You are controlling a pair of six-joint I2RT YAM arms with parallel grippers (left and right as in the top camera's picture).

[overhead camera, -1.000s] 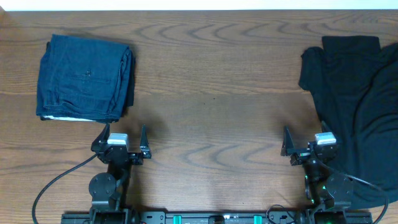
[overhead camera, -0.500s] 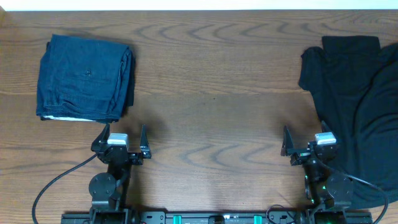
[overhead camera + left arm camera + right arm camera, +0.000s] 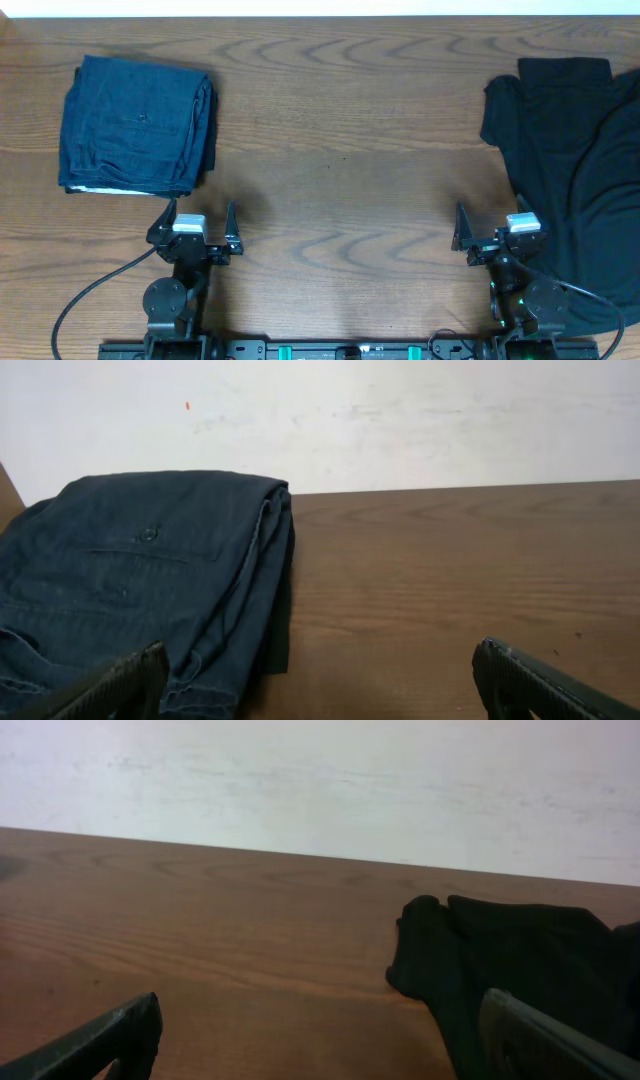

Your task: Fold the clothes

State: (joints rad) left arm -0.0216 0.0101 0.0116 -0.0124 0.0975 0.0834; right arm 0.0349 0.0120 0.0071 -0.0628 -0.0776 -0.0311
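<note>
A folded pair of dark blue jeans [image 3: 137,125] lies at the far left of the wooden table; it also fills the left of the left wrist view [image 3: 140,585]. A black garment [image 3: 575,150] lies spread and rumpled along the right edge, and shows at the right of the right wrist view [image 3: 520,965]. My left gripper [image 3: 197,222] is open and empty, just in front of the jeans. My right gripper [image 3: 492,228] is open and empty, beside the black garment's left edge.
The wooden table [image 3: 340,160] stretches between the two garments. A pale wall [image 3: 400,420] rises behind the far edge. Arm bases and cables sit at the front edge [image 3: 170,300].
</note>
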